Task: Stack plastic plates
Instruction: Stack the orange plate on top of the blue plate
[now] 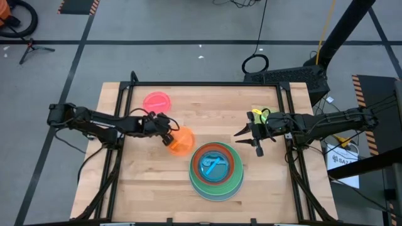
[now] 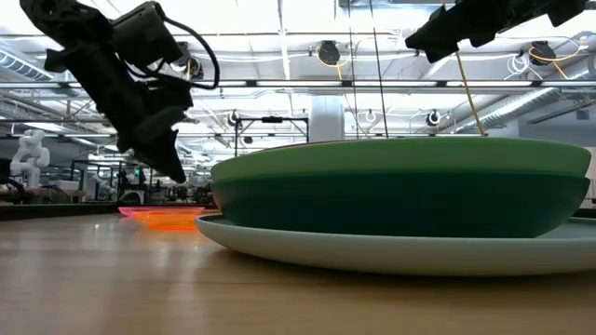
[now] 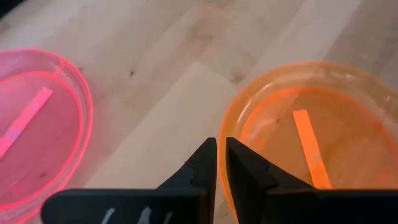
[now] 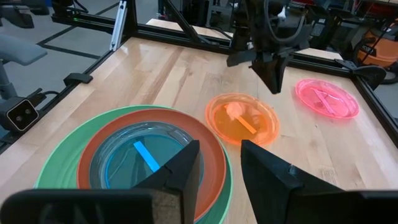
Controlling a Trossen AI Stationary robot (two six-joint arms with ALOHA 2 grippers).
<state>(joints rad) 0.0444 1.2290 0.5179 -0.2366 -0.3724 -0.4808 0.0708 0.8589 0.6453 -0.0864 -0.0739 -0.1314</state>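
Note:
A stack of plastic plates (image 1: pixel 217 171) stands at the table's near middle. It has a pale blue plate (image 2: pixel 391 249) at the bottom, green plates (image 2: pixel 400 191) above it, and a red-orange plate (image 4: pixel 214 155) holding a translucent cyan one (image 4: pixel 146 158). A small translucent orange plate (image 1: pixel 181 142) lies flat on the table left of the stack. A small pink plate (image 1: pixel 157 100) lies farther back. My left gripper (image 3: pixel 221 155) is shut and empty, raised just above the orange plate's left rim (image 3: pixel 229 118). My right gripper (image 4: pixel 219 165) is open and empty, right of the stack.
A black metal frame (image 1: pixel 201 85) runs along the table's far edge and sides. Bare wood lies between the pink plate and my right gripper (image 1: pixel 250 139), and at the table's near left (image 1: pixel 144 188).

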